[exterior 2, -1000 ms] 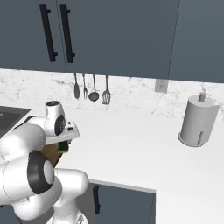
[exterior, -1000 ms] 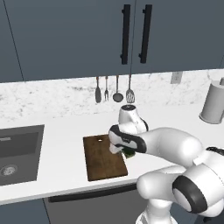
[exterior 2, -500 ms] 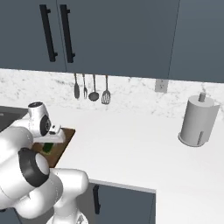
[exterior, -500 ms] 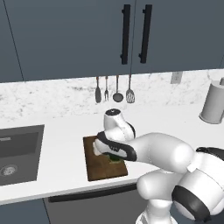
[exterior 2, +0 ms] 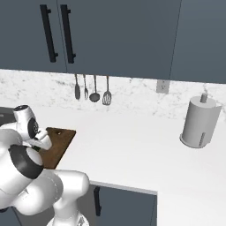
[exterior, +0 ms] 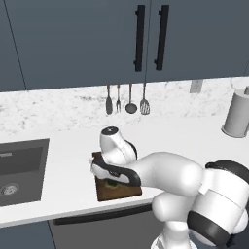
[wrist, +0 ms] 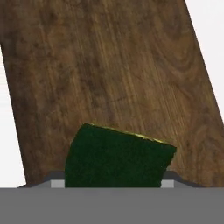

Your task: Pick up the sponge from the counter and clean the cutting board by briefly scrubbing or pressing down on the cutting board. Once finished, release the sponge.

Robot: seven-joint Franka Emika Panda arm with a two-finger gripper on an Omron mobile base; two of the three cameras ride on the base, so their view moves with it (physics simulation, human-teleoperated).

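The dark brown cutting board (exterior: 120, 190) lies on the white counter (exterior: 68, 194) near its front edge, right of the sink. My gripper (exterior: 113, 181) points down over the board's left part, shut on the sponge (exterior: 112, 184). In the hand view the sponge (wrist: 117, 158) shows its dark green face with a thin yellow edge, held close against the wood grain of the cutting board (wrist: 109, 65). I cannot tell whether it touches the wood. From the right base view, the cutting board (exterior 2: 61, 142) is partly hidden by my arm.
A dark sink basin (exterior: 19, 170) is set into the counter left of the board. Utensils (exterior: 130, 99) hang on the marble backsplash behind. A grey paper towel holder (exterior 2: 197, 122) stands at the right. Dark cabinets hang overhead.
The arm has swung left and down with the sponge, from the board's right edge to low over its left part.
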